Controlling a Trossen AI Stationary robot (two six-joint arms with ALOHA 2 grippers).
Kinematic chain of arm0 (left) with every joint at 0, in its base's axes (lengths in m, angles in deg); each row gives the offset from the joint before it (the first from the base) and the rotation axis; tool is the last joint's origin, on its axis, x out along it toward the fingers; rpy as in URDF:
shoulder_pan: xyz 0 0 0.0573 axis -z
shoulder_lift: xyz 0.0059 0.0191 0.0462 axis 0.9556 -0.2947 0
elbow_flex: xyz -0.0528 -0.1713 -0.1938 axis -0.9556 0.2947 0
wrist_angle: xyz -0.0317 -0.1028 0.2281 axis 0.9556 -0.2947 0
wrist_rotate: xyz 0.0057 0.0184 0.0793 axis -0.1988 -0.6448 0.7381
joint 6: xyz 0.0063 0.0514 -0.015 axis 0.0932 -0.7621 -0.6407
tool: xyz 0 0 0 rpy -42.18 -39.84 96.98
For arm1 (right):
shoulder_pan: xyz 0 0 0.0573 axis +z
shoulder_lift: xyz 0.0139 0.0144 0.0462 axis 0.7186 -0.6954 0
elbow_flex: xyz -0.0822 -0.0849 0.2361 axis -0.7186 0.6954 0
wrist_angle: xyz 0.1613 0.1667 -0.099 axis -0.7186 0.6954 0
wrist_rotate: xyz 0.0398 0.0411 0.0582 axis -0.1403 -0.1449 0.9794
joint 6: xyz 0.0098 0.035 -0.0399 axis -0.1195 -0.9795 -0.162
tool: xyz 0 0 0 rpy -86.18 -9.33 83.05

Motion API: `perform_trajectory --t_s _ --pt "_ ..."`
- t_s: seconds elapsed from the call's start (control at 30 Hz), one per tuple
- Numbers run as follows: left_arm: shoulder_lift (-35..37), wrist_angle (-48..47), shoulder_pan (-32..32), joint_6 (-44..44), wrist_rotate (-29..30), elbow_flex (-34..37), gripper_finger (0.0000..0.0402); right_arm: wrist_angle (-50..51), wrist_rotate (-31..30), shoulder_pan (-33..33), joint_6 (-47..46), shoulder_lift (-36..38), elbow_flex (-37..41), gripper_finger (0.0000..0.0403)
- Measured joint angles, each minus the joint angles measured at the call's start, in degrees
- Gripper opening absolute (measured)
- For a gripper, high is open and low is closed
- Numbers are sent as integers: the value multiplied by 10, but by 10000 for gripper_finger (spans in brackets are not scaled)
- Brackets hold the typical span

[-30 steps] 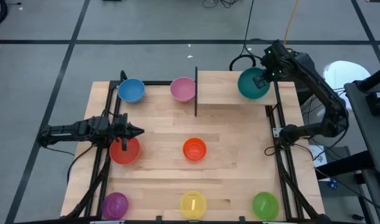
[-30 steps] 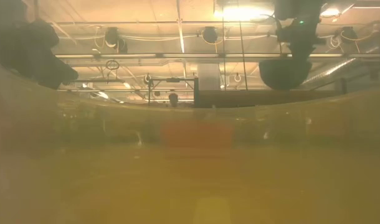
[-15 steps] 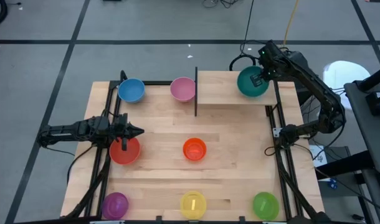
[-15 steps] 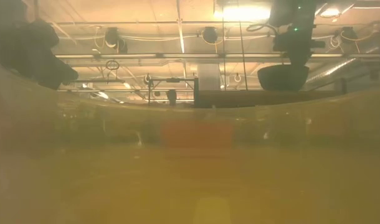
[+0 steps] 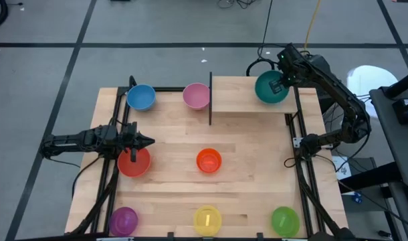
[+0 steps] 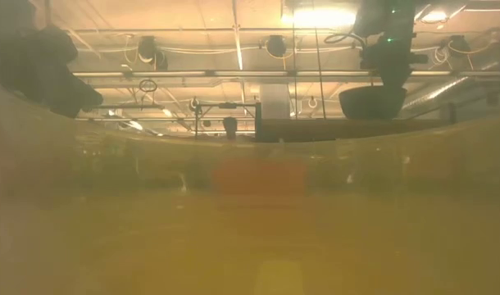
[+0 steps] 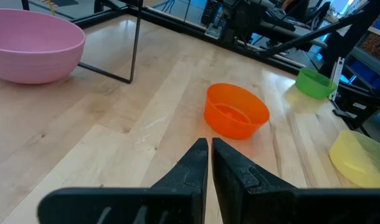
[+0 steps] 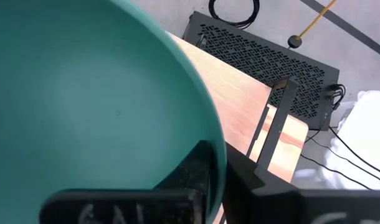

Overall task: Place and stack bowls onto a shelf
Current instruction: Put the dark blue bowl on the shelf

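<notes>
The teal bowl [image 5: 271, 89] is over the far right part of the shelf [image 5: 237, 100], a small light-wood board with a black bar [image 5: 211, 100] on its left side. My right gripper [image 5: 282, 83] is shut on the bowl's rim. In the low view the teal bowl [image 6: 373, 102] sits level, its base at the shelf's top [image 6: 332, 129]; whether it touches does not show. My left gripper [image 5: 150, 141] waits shut at the table's left edge, by the red bowl [image 5: 134, 163]. My right gripper has the teal bowl's rim [image 8: 216, 149] on its right side, one finger [image 8: 193, 165] inside the bowl and one [image 8: 249, 180] outside. The fingers come from above, slanting down from the table's right. The bowl sits level and upright in the hold.
On the tabletop rest a blue bowl [image 5: 141, 98] and a pink bowl [image 5: 196, 96] at the far side, an orange bowl [image 5: 209, 161] in the middle, and purple [image 5: 124, 219], yellow [image 5: 207, 219] and green [image 5: 285, 219] bowls along the near edge. Black frame rails [image 5: 301, 144] run down both sides.
My right gripper has turned a little, and the teal bowl has gone from tilted to level and sunk slightly toward the shelf.
</notes>
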Motion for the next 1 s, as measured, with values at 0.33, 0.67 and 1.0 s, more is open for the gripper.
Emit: perform_trajectory --t_s 0.33,0.67,1.0 --pt "0 0 0 0 0 0 26 16 2 4 19 0 0 67" --pt "0 0 0 0 0 0 26 43 15 5 61 0 0 80" --pt "0 0 0 0 0 0 26 73 21 7 108 2 0 81"
